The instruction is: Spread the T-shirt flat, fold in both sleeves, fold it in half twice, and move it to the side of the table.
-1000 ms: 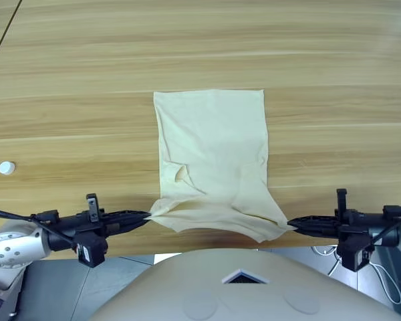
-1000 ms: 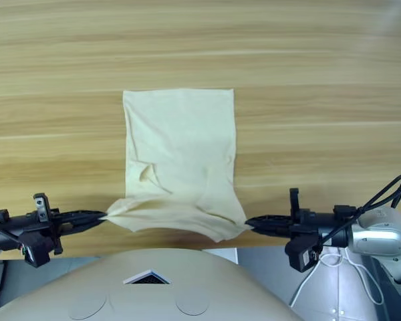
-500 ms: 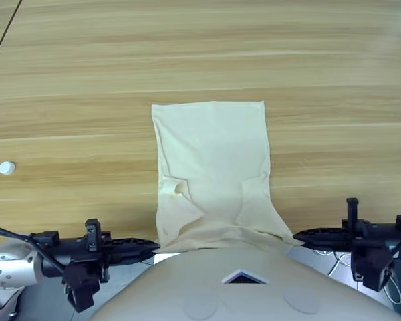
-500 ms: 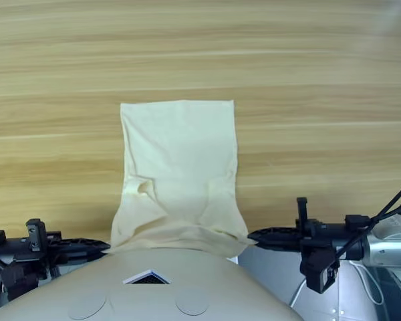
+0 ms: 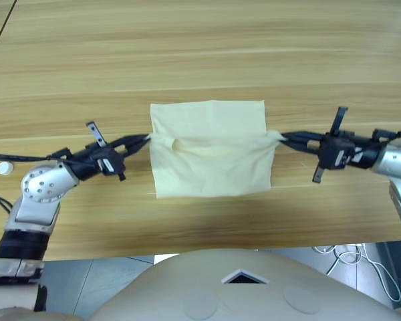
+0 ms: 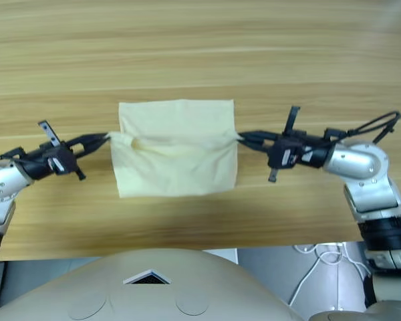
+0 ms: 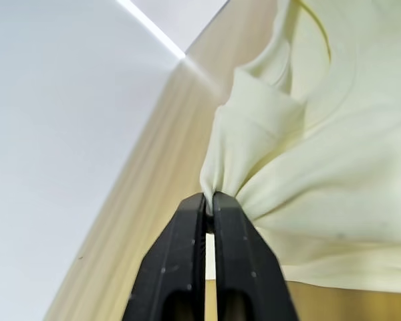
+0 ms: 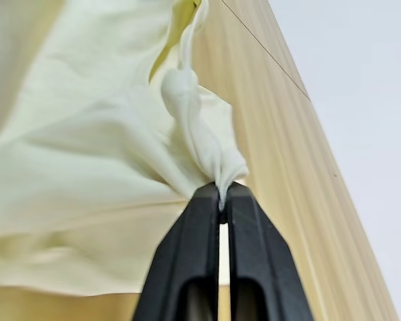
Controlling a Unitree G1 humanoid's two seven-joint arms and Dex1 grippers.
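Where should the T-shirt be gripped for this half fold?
The T-shirt by its two raised corners, as now: left pincer from the left, right pincer from the right. The cloth bunches into thin tabs there, and the edge hangs between them.

- The left gripper (image 5: 145,139) was pinched tight on the left edge of the T-shirt (image 5: 210,164), its fingers pointing inward toward the other arm.
- The right gripper (image 5: 282,136) was clamped the same way on the right edge, pointing inward.
- Both forearms reached forward and angled toward each other, wrists roughly level.
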